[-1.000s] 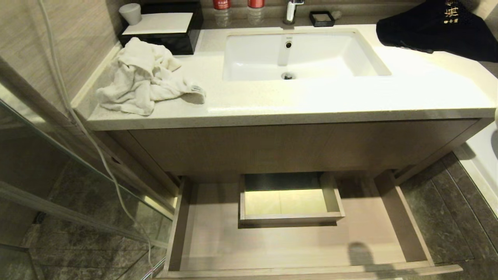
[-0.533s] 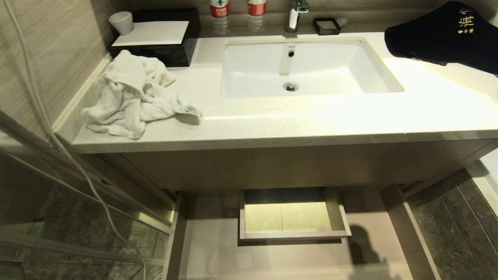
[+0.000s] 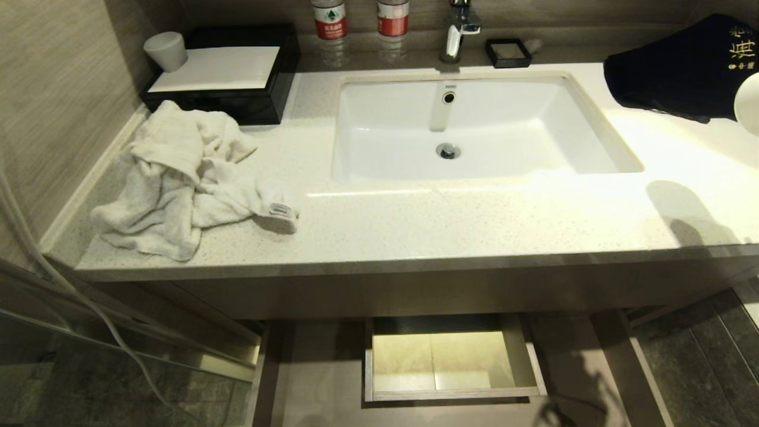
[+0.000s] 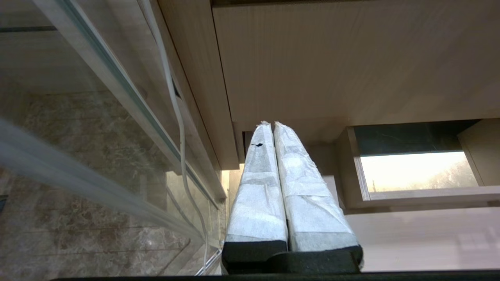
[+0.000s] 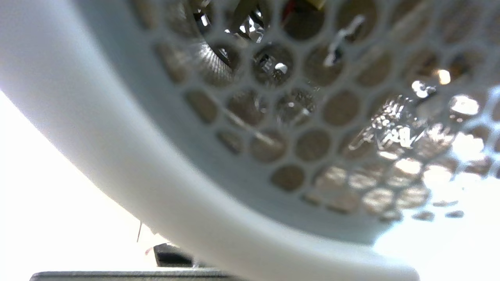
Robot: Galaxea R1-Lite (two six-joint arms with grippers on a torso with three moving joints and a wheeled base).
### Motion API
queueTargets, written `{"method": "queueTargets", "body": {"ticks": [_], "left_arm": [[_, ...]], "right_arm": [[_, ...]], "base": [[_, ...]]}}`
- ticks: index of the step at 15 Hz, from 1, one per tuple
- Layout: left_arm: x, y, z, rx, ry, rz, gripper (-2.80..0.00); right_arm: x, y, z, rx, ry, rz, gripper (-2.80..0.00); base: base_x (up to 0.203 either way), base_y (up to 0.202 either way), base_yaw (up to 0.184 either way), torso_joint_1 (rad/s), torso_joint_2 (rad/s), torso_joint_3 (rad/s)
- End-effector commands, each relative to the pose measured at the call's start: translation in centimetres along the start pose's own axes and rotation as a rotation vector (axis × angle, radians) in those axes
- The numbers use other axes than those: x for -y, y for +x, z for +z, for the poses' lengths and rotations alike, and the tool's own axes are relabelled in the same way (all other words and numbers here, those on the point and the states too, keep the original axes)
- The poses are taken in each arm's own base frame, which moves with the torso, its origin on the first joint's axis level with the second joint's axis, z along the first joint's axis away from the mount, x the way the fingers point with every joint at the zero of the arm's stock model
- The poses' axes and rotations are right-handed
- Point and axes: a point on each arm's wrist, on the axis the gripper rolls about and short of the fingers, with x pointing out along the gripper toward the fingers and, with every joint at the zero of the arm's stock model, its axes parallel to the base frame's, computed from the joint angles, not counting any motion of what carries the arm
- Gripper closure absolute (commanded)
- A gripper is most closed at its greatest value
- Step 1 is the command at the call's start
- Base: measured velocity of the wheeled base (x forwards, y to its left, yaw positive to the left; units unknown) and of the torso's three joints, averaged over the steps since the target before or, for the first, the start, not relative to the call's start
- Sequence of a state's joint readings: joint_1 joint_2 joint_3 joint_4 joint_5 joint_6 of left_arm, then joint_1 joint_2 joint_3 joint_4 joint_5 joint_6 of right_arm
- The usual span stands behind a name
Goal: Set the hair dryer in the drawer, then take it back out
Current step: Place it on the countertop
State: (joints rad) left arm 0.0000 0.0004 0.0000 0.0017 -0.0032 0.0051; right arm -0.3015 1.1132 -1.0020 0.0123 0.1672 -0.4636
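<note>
At the right edge of the head view, a white rounded part of the hair dryer [image 3: 748, 102] shows above the table [image 3: 450, 225], with the drawer [image 3: 320, 379] pulled open below. From the left wrist view, the left claw [image 4: 269, 124] points level toward the drawer [image 4: 422, 238], its wrapped fingers [image 4: 258, 187] pressed together and empty. Filling the right wrist view, the hair dryer [image 5: 242, 156] presents its honeycomb grille close up; the right claw is gripping it.

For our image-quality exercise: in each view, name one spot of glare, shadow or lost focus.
Head view: glare on the countertop before the sink, and a dark shadow at its right end. Left wrist view: the boxed cutout glows washed-out. Right wrist view: the hair dryer grille fills the frame out of focus, against blown-out white.
</note>
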Motion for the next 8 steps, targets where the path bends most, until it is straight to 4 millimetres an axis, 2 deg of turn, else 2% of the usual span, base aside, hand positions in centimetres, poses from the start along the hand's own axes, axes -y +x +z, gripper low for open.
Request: {"method": "queueTargets", "body": {"ticks": [1, 5, 8], "left_arm": [[0.0, 0.0, 0.0, -0.002, 0.0, 0.0, 0.0], [0.0, 0.0, 0.0, -0.003, 0.0, 0.0, 0.0], [0.0, 0.0, 0.0, -0.001, 0.0, 0.0, 0.0]], "right_arm": [[0.6, 2.4, 0.3, -0.024, 0.001, 0.016, 0.0], [1.9, 6.1, 0.3, -0.067, -0.035, 0.019, 0.0], [3.0, 9.8, -0.3, -0.09, -0.175, 0.064, 0.0]], "base": [[0.0, 0.0, 0.0, 0.142, -0.07, 0.061], [0.0, 0.0, 0.0, 0.037, -0.02, 0.022], [0.0, 0.0, 0.0, 0.0, 0.0, 0.0]]}}
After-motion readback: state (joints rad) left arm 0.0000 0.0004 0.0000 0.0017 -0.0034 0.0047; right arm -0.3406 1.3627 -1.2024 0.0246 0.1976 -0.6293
